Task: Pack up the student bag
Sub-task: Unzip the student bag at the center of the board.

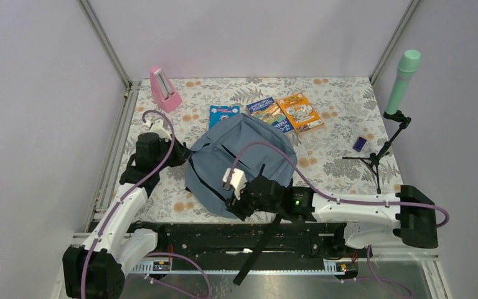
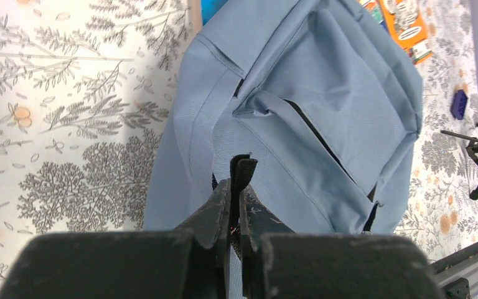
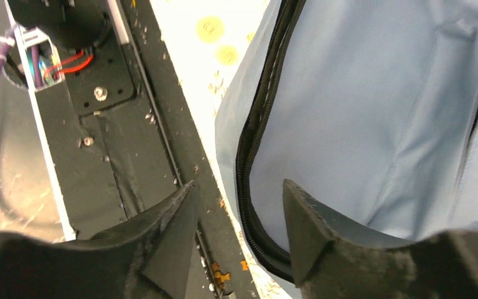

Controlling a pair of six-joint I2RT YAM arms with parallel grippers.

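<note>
The student bag (image 1: 236, 159), a grey-blue backpack, lies flat in the middle of the floral table. My left gripper (image 1: 184, 156) is at its left edge. In the left wrist view the left gripper (image 2: 235, 187) is shut on a black webbing loop (image 2: 243, 169) of the bag (image 2: 323, 93). My right gripper (image 1: 236, 202) is at the bag's near edge. In the right wrist view the right gripper (image 3: 239, 190) is open, with its jaws on either side of the black zipper (image 3: 249, 149) along the bag's rim (image 3: 373, 112), over the table's edge.
Three booklets (image 1: 223, 113) (image 1: 271, 112) (image 1: 300, 111) lie behind the bag, the blue one partly under it. A pink wedge-shaped object (image 1: 164, 89) stands back left. A small blue item (image 1: 359, 144) and a tripod with a green cylinder (image 1: 401, 78) are at the right. A black strap (image 1: 258, 249) hangs over the base rail.
</note>
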